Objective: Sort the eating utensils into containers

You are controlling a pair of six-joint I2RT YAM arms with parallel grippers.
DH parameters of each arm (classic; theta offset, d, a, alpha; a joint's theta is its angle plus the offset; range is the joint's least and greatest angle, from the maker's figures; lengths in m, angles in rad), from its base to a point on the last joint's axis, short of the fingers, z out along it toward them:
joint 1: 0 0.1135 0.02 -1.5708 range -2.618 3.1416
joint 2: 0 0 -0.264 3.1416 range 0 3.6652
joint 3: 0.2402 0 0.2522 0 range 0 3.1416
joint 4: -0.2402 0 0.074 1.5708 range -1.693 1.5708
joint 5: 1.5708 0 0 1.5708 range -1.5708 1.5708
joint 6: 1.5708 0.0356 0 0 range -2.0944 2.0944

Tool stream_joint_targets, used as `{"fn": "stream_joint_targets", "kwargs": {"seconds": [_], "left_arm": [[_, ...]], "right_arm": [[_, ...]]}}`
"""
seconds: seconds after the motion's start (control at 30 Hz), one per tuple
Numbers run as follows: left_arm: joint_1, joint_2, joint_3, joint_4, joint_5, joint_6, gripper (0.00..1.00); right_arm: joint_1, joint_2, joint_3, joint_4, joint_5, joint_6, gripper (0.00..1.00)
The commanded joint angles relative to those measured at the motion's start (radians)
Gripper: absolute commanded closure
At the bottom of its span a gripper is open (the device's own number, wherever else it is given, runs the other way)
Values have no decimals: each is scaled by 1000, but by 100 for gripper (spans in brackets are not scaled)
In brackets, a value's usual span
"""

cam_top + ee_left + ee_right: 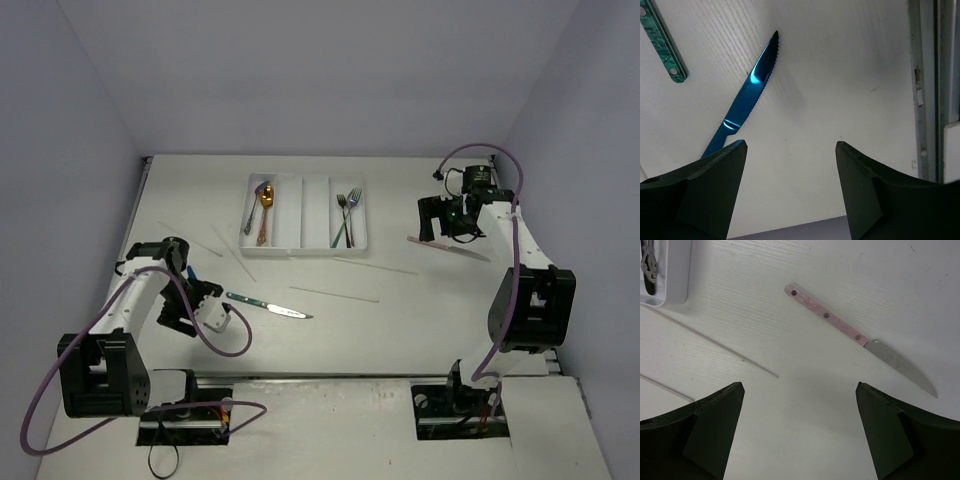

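Note:
The white cutlery tray (pixel 305 243) lies at the back centre, with spoons (pixel 263 208) in its left compartment and forks (pixel 346 220) in its right one. A green-handled knife (pixel 268 306) lies near my left gripper (pixel 195 312). In the left wrist view that gripper (pixel 790 145) is open over bare table. A blue knife (pixel 752 90) runs up-right from behind its left finger (pixel 715 185), not between the fingers. My right gripper (pixel 800 385) is open, just short of a pink-handled knife (pixel 860 340), nothing held. Thin pale sticks (pixel 335 294) lie in front of the tray.
The green knife handle (pixel 662 42) lies just left of the blue blade. A metal rail (pixel 925 90) at the table edge runs along the right of the left wrist view. The tray's corner (pixel 670 297) and a stick (pixel 710 340) lie left of the right gripper.

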Motion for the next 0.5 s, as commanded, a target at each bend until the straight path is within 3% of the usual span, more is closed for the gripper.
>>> {"fn": "stream_joint_targets", "kwargs": {"seconds": [0.0, 0.47], "left_arm": [[-2, -20, -4, 74, 37, 388, 32], [-9, 262, 173, 117, 72, 527, 41]], "right_arm": [[-8, -18, 20, 14, -30, 12, 8], [-8, -8, 10, 12, -6, 3, 8]]}}
